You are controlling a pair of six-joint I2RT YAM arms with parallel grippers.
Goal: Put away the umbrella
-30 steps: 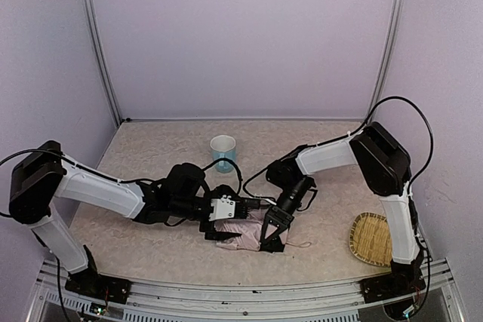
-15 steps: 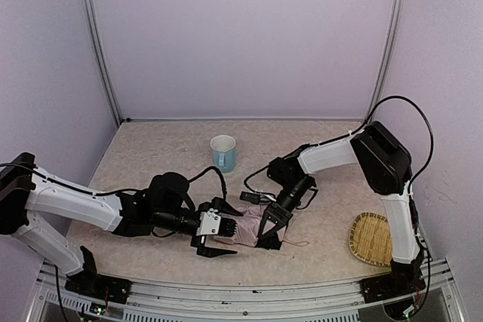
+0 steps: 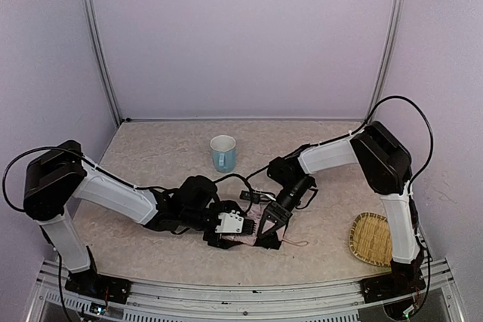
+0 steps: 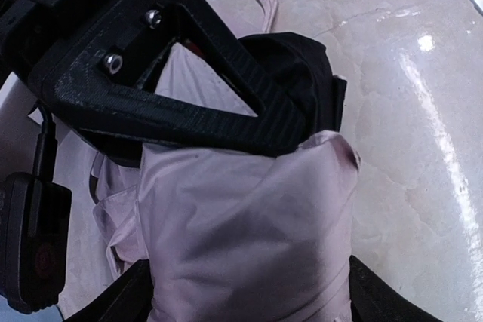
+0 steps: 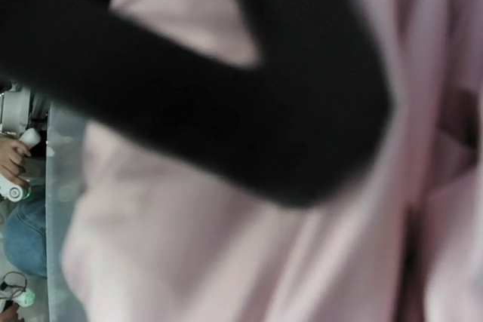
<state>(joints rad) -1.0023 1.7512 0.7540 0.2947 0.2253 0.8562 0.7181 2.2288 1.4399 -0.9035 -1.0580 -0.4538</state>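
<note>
Two arms meet at the umbrella (image 4: 241,224), bundled on the near counter (image 3: 151,148), long axis left-right. Your left fingers (image 4: 377,303) straddle its left end, wide; right fingers (image 4: 226,118) overlie its right end, grip unclear.

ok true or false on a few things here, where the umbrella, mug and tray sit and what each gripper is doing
1. The umbrella lies bundled up on the table. True.
2. The mug stands on the umbrella. False: it stands upright on the table behind it, apart.
3. The woven tray lies by the left arm's base. False: it lies near the right arm's base.
4. The left gripper is open, a finger either side of the umbrella. True.
5. The right gripper hangs clear of the umbrella. False: it grips the pink fabric.
</note>
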